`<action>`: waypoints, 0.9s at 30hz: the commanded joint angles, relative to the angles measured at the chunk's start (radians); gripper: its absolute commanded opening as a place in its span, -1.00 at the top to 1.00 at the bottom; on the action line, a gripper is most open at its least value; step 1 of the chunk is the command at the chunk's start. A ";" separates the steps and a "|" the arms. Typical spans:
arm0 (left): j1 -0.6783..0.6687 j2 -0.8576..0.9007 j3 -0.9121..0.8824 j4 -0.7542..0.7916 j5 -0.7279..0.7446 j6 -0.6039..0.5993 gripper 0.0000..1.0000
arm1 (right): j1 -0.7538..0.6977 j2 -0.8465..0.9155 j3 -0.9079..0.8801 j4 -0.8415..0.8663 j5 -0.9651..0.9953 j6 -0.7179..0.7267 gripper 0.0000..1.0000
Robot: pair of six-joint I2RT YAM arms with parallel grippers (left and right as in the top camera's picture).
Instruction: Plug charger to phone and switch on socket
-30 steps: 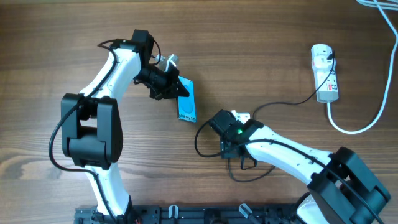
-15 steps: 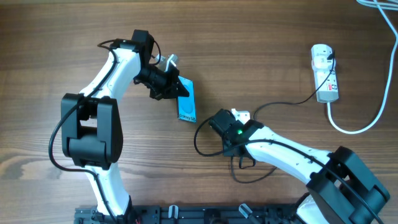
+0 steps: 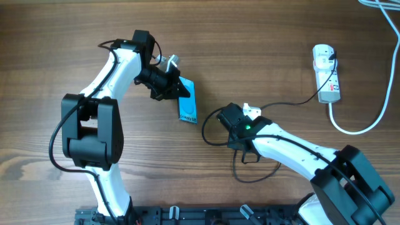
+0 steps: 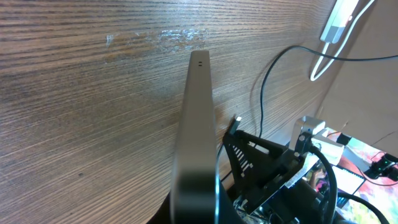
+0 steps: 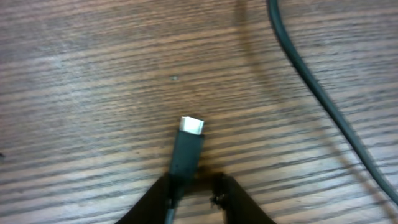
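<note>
The phone with its teal-blue screen is tilted up on its edge, and my left gripper is shut on its upper end. The left wrist view shows the phone edge-on, running away from the camera. To its right is my right gripper, its fingers closing in on the back of the charger plug. The metal tip points away over the wood, and the right gripper is still closing around it at the table top. The charger's black cable runs to the white socket at the far right.
A thick white cable curves from the socket toward the right table edge. Slack black cable loops under my right arm. In the left wrist view the right arm's black head sits just beyond the phone.
My right gripper has narrowed onto the charger plug and shifted right and slightly up, with the cable loop following. The left arm and the phone have not moved.
</note>
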 commanded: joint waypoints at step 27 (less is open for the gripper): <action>0.001 -0.024 0.006 0.109 0.034 -0.076 0.92 | -0.101 -0.072 0.018 0.006 -0.303 -0.465 0.91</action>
